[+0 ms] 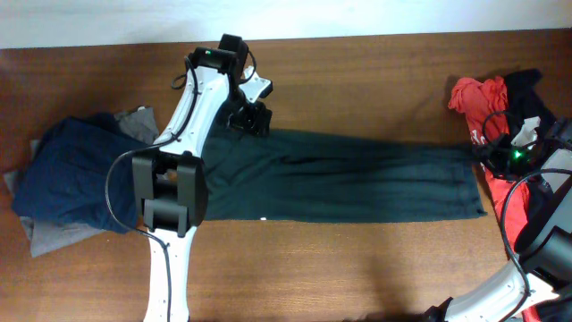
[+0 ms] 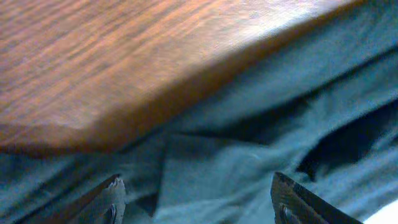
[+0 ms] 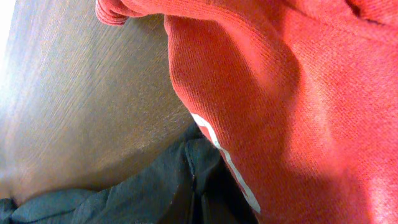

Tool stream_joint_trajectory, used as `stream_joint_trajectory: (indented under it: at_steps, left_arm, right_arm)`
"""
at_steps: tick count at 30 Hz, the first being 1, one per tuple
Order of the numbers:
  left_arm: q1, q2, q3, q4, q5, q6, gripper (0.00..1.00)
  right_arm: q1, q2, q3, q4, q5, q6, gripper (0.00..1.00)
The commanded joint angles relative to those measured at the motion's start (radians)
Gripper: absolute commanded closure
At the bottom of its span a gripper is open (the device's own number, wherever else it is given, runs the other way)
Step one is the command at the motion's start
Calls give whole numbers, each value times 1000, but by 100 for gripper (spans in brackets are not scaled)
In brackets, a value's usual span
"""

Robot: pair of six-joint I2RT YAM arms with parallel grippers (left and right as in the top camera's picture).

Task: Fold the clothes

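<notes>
**Dark green shirt stretched across the table, one hand at each end**

At the left of the overhead frame, the navy blue piece is heaped on the grey shorts. The left hand hangs over the upper left corner of the dark green shirt, its fingers spread wide and pinching nothing. The shirt lies long across the middle of the table. It looks light, limp and creased, so it will likely sag and drag. It is best pinched at an edge or corner, through both layers. At the shirt's right end, the right hand is pressed together, though I cannot tell whether it pinches cloth. The red shirt and black garment are bunched just beside it.
</notes>
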Motion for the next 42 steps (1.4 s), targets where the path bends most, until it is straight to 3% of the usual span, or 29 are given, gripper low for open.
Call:
stream_joint_trajectory:
  at_steps: [1, 6, 7, 9, 11, 14, 16, 26, 32, 39, 42]
  left_arm:
    - [6, 23, -14, 11, -19, 14, 26]
    - [4, 55, -14, -21, 19, 14, 27]
    - [3, 66, -14, -23, 19, 14, 31]
    - [3, 76, -14, -23, 31, 13, 46]
    - [3, 76, -14, -18, 34, 14, 55]
    - [3, 75, 3, -34, 34, 6, 87]
    - [3, 72, 21, -54, 42, 6, 92]
    - [4, 30, 208, -188, 44, 6, 94]
    - [4, 27, 222, -306, 2, 6, 95]
    - [4, 25, 222, -307, -5, 7, 75]
    - [4, 25, 222, -304, -5, 7, 79]
  right_arm:
    - [-8, -34, 10, -3, -18, -11, 96]
    - [-8, -34, 10, -3, -30, -11, 96]
    - [-8, -34, 10, -3, -36, -11, 96]
    - [-8, -34, 10, -3, -36, -11, 96]
    - [-8, -34, 10, -3, -36, -11, 96]
    - [-8, -34, 10, -3, -36, -11, 96]
    - [-8, -34, 10, -3, -36, -11, 96]
    - [-8, -34, 10, -3, -37, -11, 96]
    - [-8, -34, 10, -2, -55, -11, 96]
    - [-8, -34, 10, 2, -77, -11, 96]
    - [-8, -35, 10, 1, -77, -11, 96]
